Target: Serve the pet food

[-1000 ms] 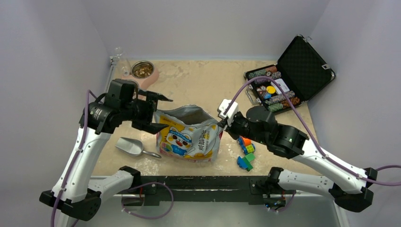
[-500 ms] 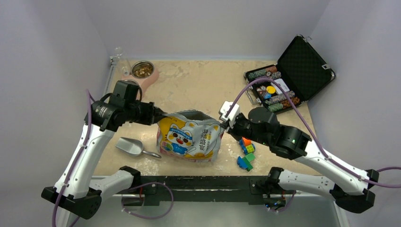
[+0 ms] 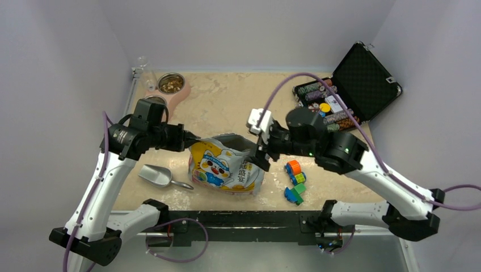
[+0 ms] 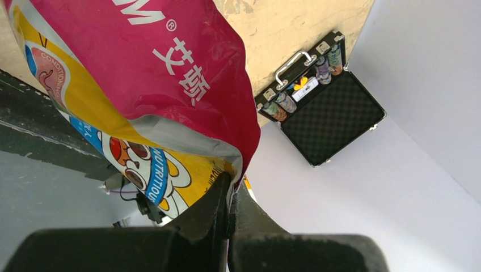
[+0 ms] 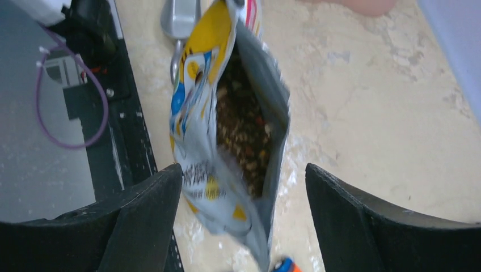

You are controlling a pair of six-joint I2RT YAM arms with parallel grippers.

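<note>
Left wrist view showed my left hand [image 4: 230, 187] pinched shut on the bag [image 4: 170, 85] rim, I think to hold its mouth open; my right hand [image 5: 244, 177] hung wide above the kibble [image 5: 241, 127] inside.

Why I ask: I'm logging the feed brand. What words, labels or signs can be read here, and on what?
"NUTRITIOUS": blue band on the bag, left wrist view.
"CONDITION...": pink patch at the bag's edge, end cut off.
"M®" then two white Chinese characters, the first like "艾": bag's red panel.
Chinese characters on the bag's front, top view: too small to read.
Card in the poker-chip case: too small to read.
</note>
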